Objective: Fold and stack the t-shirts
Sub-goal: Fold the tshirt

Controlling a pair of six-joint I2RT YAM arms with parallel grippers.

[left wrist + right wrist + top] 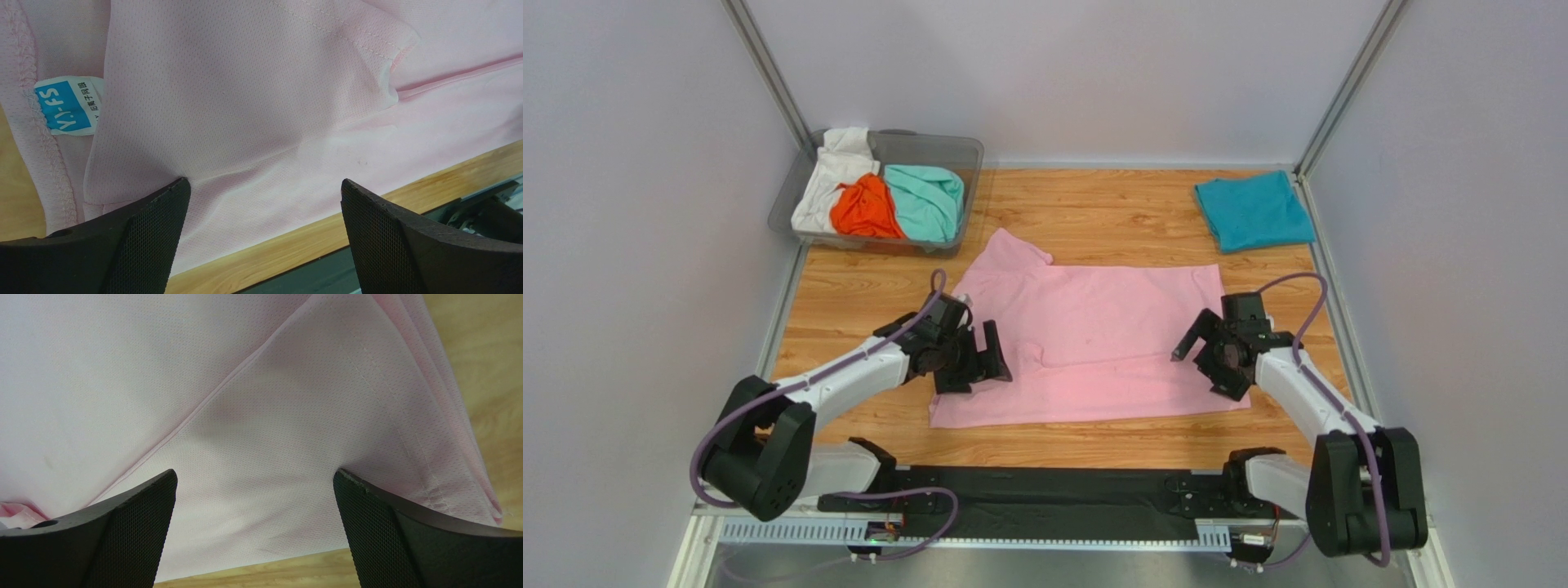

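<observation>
Nearest to us, our left pincer (974, 358) hangs over the left edge of the pink t-shirt (1087, 343), jaws spread wide and holding nothing. Our right pincer (1208, 359) stands equally wide and empty over the shirt's right edge, where the cloth lies in folded layers. The shirt lies spread on the middle of the wooden bench (854, 294), its blue neck label (64, 105) just beside our left pincer. Farther off, at the far right corner, lies a folded teal t-shirt (1255, 211). At the far left, a clear bin (965, 147) holds the white (830, 172), orange (864, 208) and mint-green (925, 200) t-shirts, bunched together.
</observation>
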